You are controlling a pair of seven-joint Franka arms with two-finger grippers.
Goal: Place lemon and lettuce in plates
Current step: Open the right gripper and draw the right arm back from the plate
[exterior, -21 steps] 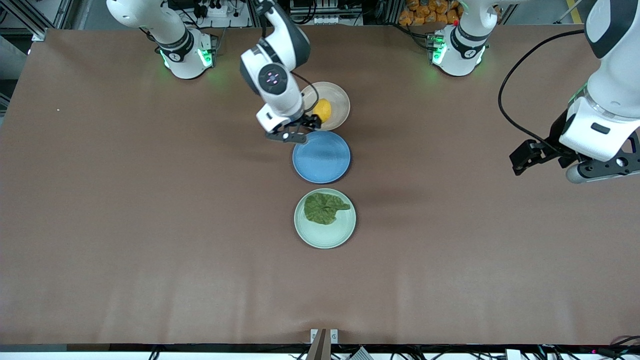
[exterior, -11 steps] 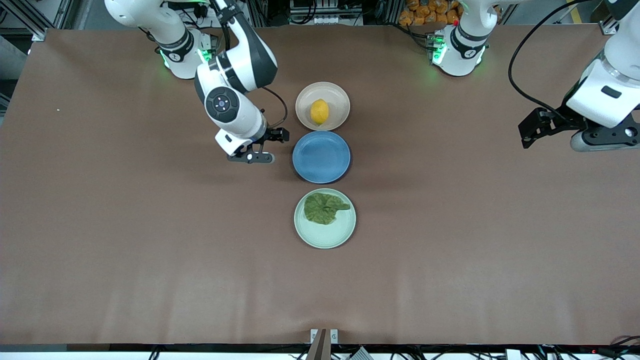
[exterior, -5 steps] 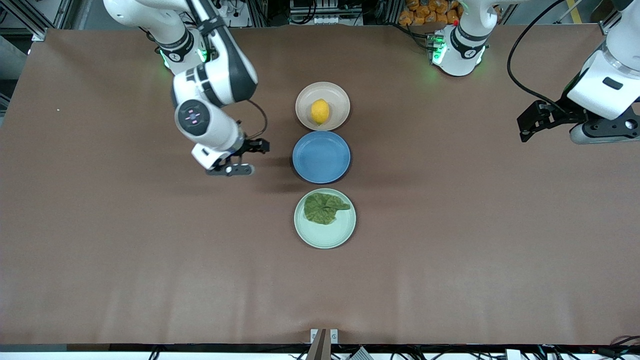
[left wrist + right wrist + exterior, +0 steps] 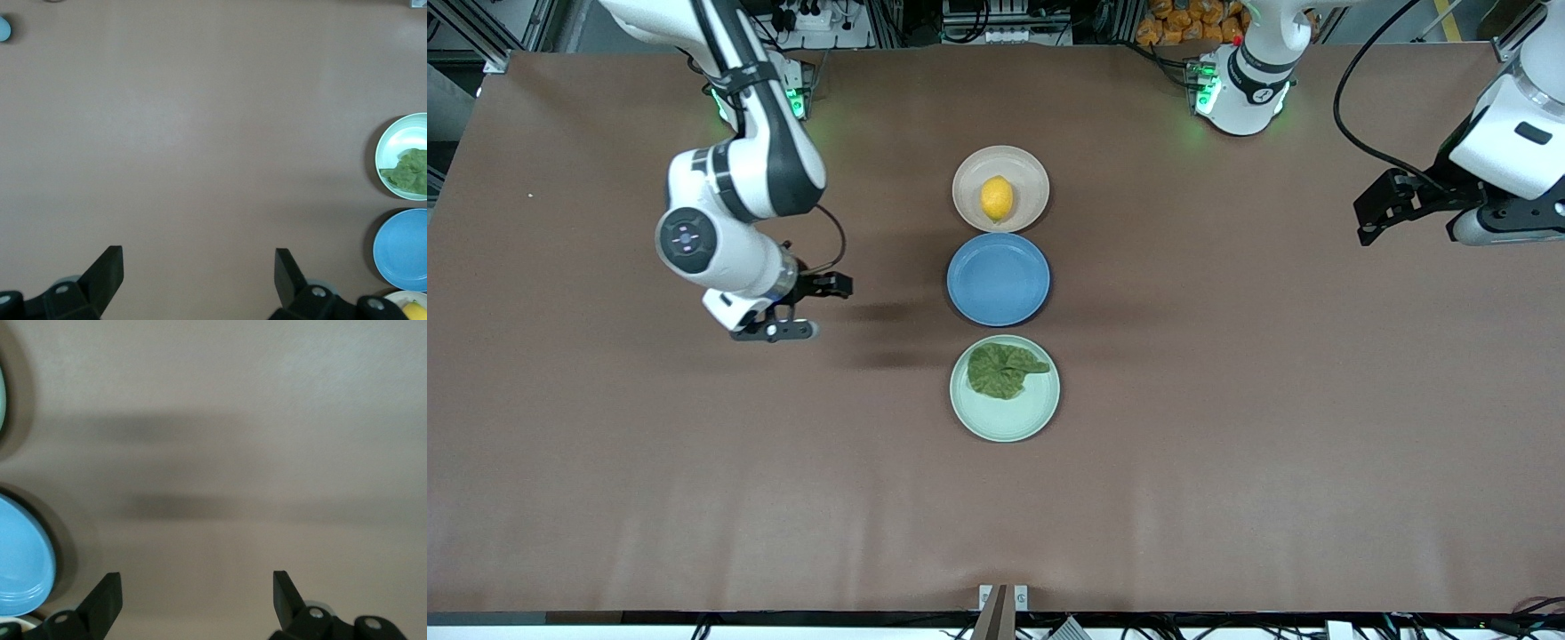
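Nearest: wrinkly dark-green lettuce point(image 4: 1003, 370) on the matte mint plate point(image 4: 1005, 421). Next, blue plate point(image 4: 998, 279). Farthest: smooth oval lemon point(image 4: 996, 198) on the beige plate point(image 4: 1027, 169). Right gripper point(image 4: 811, 307) and left gripper point(image 4: 1380, 212) both spread, over bare brown table point(image 4: 1227, 427).

On the brown tabletop point(image 4: 1227, 444) three plates sit in a row. The beige plate point(image 4: 1030, 169), nearest the bases, holds the lemon point(image 4: 996, 198). The blue plate point(image 4: 998, 279) lies between. The mint plate point(image 4: 1005, 418), nearest the camera, holds the lettuce point(image 4: 1003, 370). The right tool point(image 4: 818, 307) hangs over bare tabletop beside the blue plate, apparently spread. The left tool point(image 4: 1374, 209) waits over its arm's end, empty.
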